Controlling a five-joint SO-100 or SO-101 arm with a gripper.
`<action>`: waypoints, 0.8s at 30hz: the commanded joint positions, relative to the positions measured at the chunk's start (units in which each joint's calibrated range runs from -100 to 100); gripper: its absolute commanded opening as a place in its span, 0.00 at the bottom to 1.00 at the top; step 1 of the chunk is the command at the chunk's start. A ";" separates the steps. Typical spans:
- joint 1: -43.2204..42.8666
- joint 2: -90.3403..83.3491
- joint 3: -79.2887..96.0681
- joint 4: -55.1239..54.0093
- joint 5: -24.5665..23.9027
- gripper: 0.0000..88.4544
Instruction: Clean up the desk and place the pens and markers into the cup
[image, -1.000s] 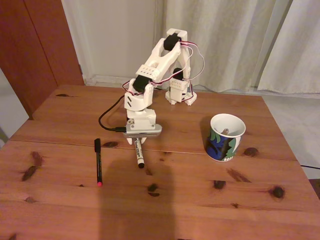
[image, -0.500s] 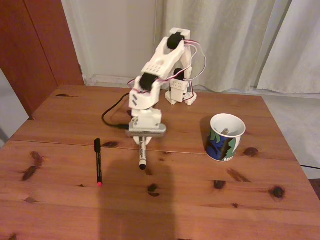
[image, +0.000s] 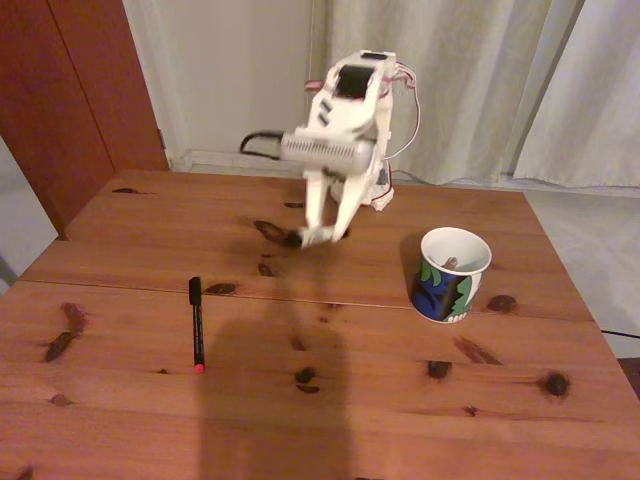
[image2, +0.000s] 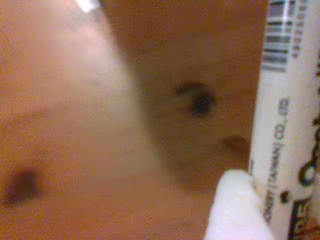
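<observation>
We are partway through. Our hand (image: 318, 236) is raised above the worktop (image: 330, 400) and closed on the white marker (image: 316, 208), which is held roughly level with its black end pointing left; in the wrist view the barcoded barrel (image2: 285, 120) runs up the right side against a white fingertip (image2: 235, 210). The hand sits left of the cup (image: 452, 273) in the fixed view and well apart from it, so we judge that this marker has yet to be carried over and dropped in. Something dark shows just inside the cup's rim, too small to identify. The black pen (image: 196, 322) with its red tip lies untouched on the front left planks.

The worktop is reddish-brown knotty pine; pale curtains (image: 500, 80) hang behind and a dark wooden door (image: 80, 90) stands at left.
</observation>
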 joint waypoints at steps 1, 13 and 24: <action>-2.17 -8.84 1.01 -0.78 -3.43 0.01; -9.24 -31.34 16.97 -1.56 -8.72 0.01; -11.74 -38.30 39.42 -33.90 -9.98 0.01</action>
